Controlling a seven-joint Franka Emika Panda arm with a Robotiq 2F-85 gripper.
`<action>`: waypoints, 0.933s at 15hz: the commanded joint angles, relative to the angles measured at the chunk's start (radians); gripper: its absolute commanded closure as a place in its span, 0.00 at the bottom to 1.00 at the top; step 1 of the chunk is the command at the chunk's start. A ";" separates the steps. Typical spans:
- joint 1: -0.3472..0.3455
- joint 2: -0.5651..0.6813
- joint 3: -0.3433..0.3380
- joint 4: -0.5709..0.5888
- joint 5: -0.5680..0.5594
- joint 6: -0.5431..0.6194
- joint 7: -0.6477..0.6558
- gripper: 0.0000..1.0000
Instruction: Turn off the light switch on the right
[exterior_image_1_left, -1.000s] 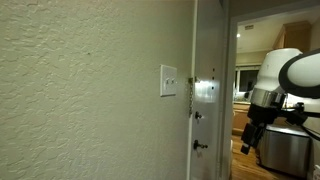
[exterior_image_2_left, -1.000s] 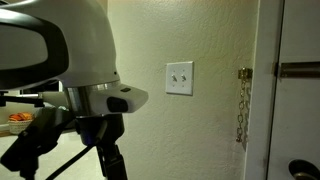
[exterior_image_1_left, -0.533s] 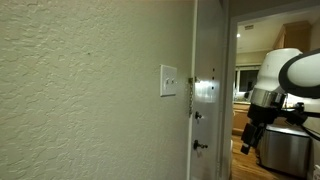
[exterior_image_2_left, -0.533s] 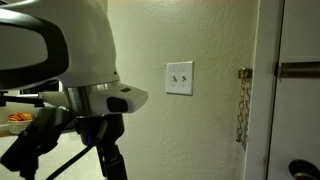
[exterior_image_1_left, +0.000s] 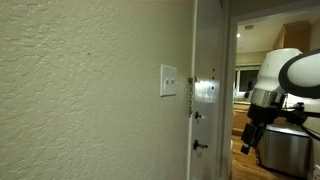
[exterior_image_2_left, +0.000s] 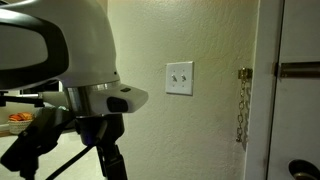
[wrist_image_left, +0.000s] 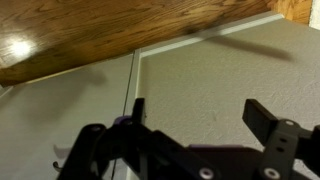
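Observation:
A white wall plate (exterior_image_2_left: 180, 78) with two small toggles hangs on the cream textured wall; the light switch (exterior_image_2_left: 186, 77) is its right-hand toggle. The plate also shows at a slant in an exterior view (exterior_image_1_left: 168, 81). My gripper (exterior_image_1_left: 248, 140) hangs well away from the wall, beside the door opening, pointing down. In the wrist view my gripper (wrist_image_left: 200, 115) is open and empty, its two dark fingers spread before a plain wall, with the switch out of view there.
A shiny door chain (exterior_image_2_left: 241, 105) and latch (exterior_image_1_left: 191, 90) hang on the door frame right of the plate. A white door (exterior_image_2_left: 300, 90) with a dark handle stands beside it. A metal bin (exterior_image_1_left: 285, 150) sits below the arm.

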 joint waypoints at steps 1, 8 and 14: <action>-0.010 0.000 0.010 0.001 0.007 -0.003 -0.005 0.00; -0.005 0.009 0.026 0.021 -0.003 -0.002 -0.004 0.00; 0.012 0.013 0.075 0.098 -0.015 0.000 -0.006 0.00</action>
